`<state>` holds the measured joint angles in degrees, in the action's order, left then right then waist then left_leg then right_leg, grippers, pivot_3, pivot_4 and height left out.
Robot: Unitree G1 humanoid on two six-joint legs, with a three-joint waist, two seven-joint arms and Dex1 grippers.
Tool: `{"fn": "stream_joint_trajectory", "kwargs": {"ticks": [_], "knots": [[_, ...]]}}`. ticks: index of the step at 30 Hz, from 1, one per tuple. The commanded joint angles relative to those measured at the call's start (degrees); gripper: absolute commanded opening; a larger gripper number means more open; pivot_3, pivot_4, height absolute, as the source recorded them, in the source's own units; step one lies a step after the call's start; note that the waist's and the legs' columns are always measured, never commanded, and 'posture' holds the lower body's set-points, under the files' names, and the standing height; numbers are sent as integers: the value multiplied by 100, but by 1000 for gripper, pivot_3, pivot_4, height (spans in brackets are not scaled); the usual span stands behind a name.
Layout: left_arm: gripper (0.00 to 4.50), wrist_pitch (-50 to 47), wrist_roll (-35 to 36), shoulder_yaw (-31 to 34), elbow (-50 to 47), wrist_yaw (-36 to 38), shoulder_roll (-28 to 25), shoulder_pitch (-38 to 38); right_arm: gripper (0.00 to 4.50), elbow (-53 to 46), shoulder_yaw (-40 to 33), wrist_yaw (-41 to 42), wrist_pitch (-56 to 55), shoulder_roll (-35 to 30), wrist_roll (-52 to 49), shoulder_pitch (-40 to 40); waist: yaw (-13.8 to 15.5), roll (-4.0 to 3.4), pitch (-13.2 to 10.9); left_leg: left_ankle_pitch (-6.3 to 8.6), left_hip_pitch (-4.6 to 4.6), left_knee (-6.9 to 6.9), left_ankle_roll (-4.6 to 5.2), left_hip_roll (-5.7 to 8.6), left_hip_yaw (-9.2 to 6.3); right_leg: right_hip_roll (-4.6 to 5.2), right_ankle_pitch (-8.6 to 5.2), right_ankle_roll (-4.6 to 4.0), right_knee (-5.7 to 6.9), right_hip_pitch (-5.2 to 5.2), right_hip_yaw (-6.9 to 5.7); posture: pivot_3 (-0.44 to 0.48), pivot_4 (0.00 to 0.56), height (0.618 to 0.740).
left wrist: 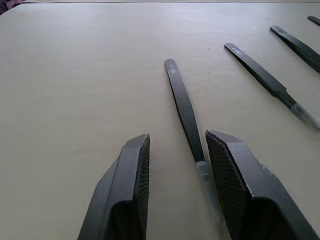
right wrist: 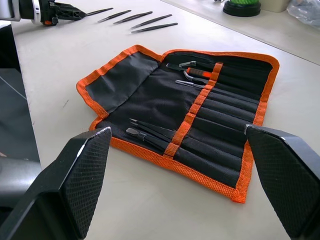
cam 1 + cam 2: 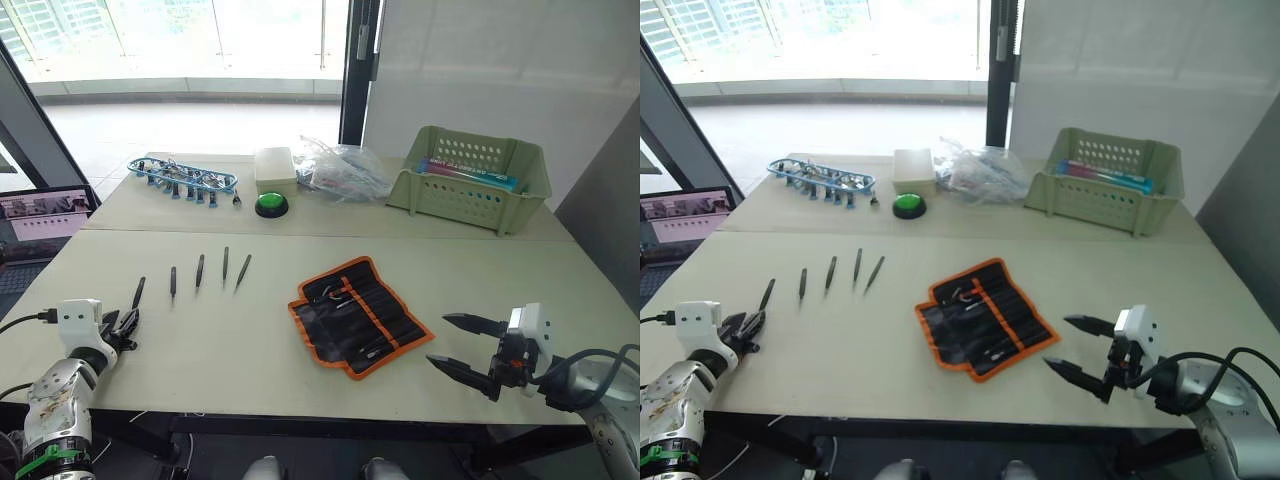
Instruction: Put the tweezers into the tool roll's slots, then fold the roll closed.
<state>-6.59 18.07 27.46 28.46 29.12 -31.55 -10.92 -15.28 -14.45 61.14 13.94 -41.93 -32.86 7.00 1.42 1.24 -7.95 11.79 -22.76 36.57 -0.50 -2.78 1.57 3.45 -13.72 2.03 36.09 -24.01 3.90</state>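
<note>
Pale beige tabletop (image 3: 250,350), glass doors behind. Left gripper (image 1: 175,155) low at near left edge, black fingers apart, straddling tail of leftmost slim black pointed tweezers (image 1: 184,107); not clamped. Four more tweezers (image 3: 200,271) in a row just beyond, lying flat, apart from one another. Right gripper (image 3: 458,344) hovering at near right, fingers spread wide, empty. Black fabric tool roll with orange edging (image 2: 150,95) unrolled flat between grippers, narrow black slots (image 2: 220,125) already holding some tools. Far side: green plastic basket (image 3: 470,180), blue rack of clips (image 3: 182,176).

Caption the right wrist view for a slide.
Open right gripper faces the unfolded tool roll lying flat on the table, several slots already holding tools.
</note>
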Motion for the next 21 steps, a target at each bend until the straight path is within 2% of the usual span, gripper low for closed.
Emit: {"fn": "stream_joint_trajectory", "kwargs": {"ticks": [1,2,3,11,15,19,21], "knots": [[311,-297,-11,-354,150,137,234,72,4500,-77,-119,-30,-32,-3,-40,-17,7,-4,2,0,0,2,0,0,0,0,0,1,-1,1,1,0,150,738],[57,-292,-17,-332,156,112,233,78,4500,-70,-117,-30,-36,-4,-37,-20,7,-6,4,0,0,2,0,1,0,0,0,2,-1,1,1,0,150,738],[24,-289,-21,-318,160,95,233,81,4500,-65,-115,-31,-38,-5,-34,-23,7,-7,4,0,0,2,0,1,0,0,0,2,-1,1,2,0,150,738],[24,-50,33,-7,-132,-9,-66,173,4500,-130,-37,-176,-25,143,-27,-42,-39,-4,3,0,0,2,0,0,0,-1,0,2,1,-3,2,0,150,738],[24,34,142,132,-1166,103,-298,409,4500,-361,7,-575,162,347,-70,-8,-101,42,-21,0,-6,2,0,-5,-1,-5,2,1,1,-13,2,0,150,738],[24,-554,294,-44,-2663,198,-440,694,4500,-494,171,-1198,426,618,111,-17,-134,124,-40,0,-22,2,0,-15,-2,-7,4,-1,-2,-25,0,0,150,738],[24,-886,436,-168,-3171,262,-467,760,4500,-526,235,-1443,539,745,128,-38,-131,127,-40,1,-24,3,-1,-16,0,-2,4,-2,-9,-21,-1,0,150,738]]}}
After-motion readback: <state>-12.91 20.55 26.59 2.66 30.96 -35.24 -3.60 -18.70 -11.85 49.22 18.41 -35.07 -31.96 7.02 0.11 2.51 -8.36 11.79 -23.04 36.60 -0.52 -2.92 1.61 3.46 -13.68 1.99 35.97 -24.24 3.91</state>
